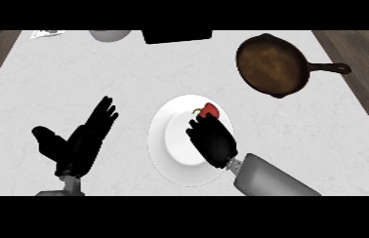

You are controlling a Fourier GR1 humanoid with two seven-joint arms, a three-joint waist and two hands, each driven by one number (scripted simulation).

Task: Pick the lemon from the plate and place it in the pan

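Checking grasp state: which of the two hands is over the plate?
The right hand, at the view's right, is over the white plate, by a small red item. The left hand rests open over bare counter, left of the plate.

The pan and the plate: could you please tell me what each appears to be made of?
The pan looks like cast iron or similar dark metal: a matte brown-black surface with a dull sheen and a thick one-piece handle. The plate looks like glazed ceramic: plain, smooth white with a raised rim, though plastic cannot be ruled out.
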